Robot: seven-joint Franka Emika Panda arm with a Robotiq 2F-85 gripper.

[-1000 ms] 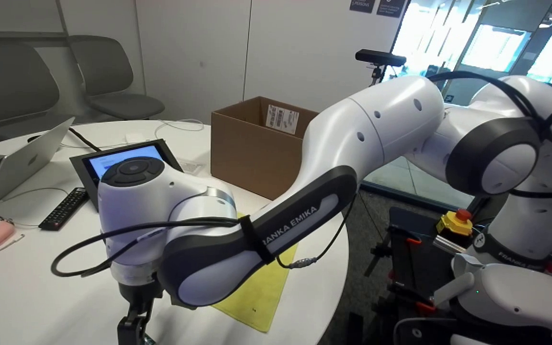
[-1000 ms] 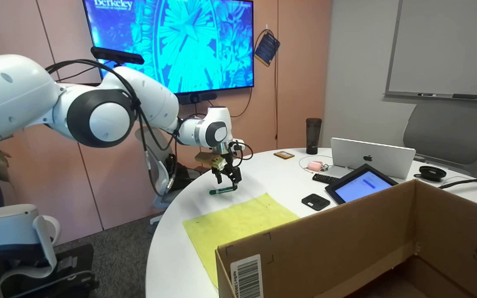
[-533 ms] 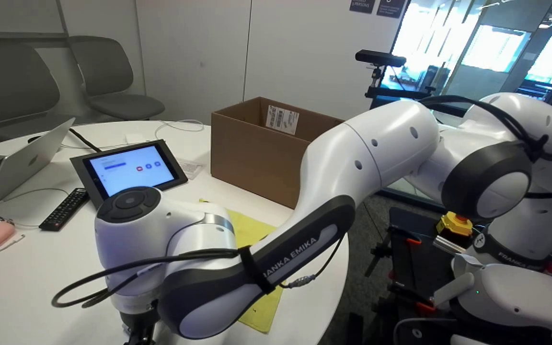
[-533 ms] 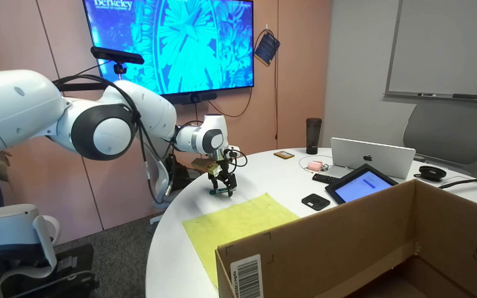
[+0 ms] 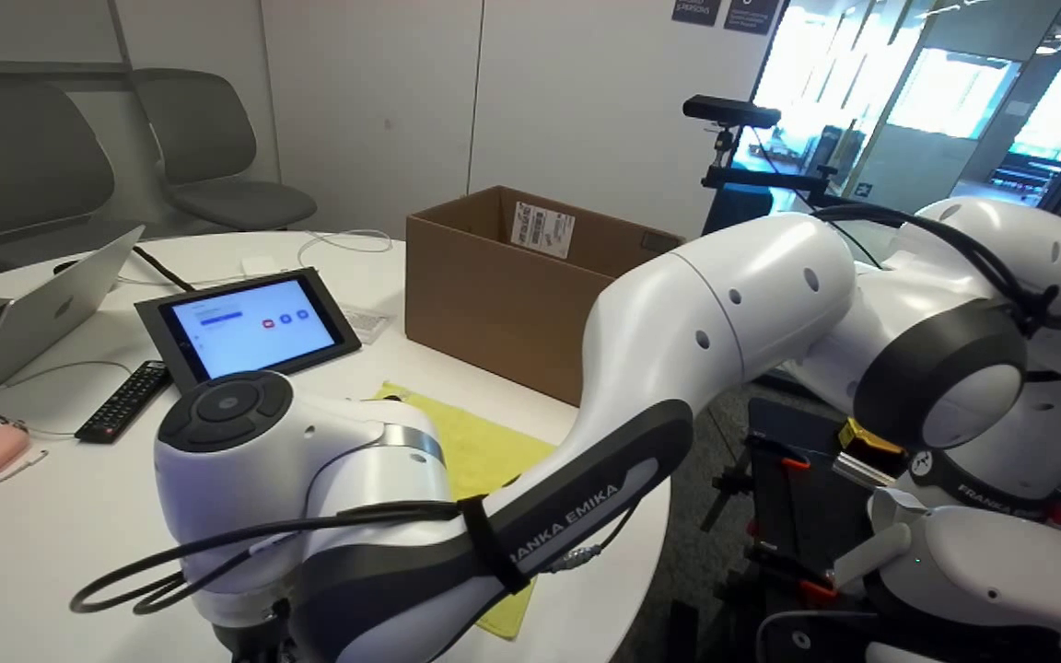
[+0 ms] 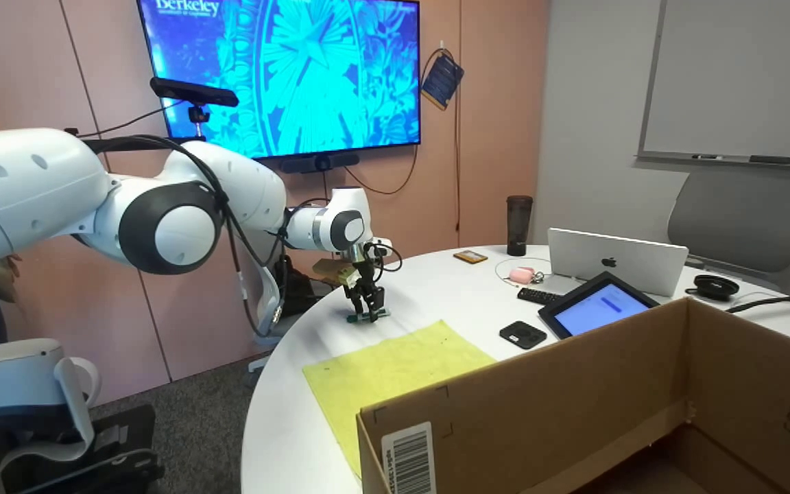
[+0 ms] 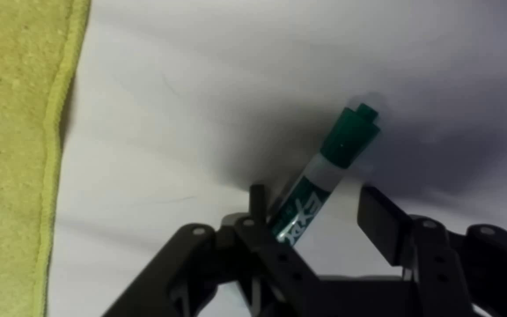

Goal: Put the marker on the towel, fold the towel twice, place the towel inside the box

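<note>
The marker (image 7: pixel 350 136), with a green cap and a green label, lies on the white table. My gripper (image 7: pixel 315 206) straddles it, with jaws partly drawn in. In the wrist view a gap shows between the marker and the right finger (image 7: pixel 383 226); the left one hides the marker's lower end. An exterior view has the gripper (image 6: pixel 366 314) low over the marker (image 6: pixel 354 318); elsewhere its tips fall below the picture. Spread flat beside them is the yellow towel (image 6: pixel 381 363), its hemmed edge visible at left in the wrist view. The cardboard box (image 5: pixel 494 304) stands upright with its top uncovered.
A tablet on a stand (image 5: pixel 254 318), a black remote (image 5: pixel 122 401) and a laptop (image 6: pixel 618 264) sit on the round table. A small flat black device (image 6: pixel 523 334) lies between towel and tablet. The table's curved edge (image 6: pixel 268 384) runs close to the marker and towel.
My arm has come down, bringing the gripper from above the marker to around it. The jaws have narrowed. Marker, towel and box keep their places.
</note>
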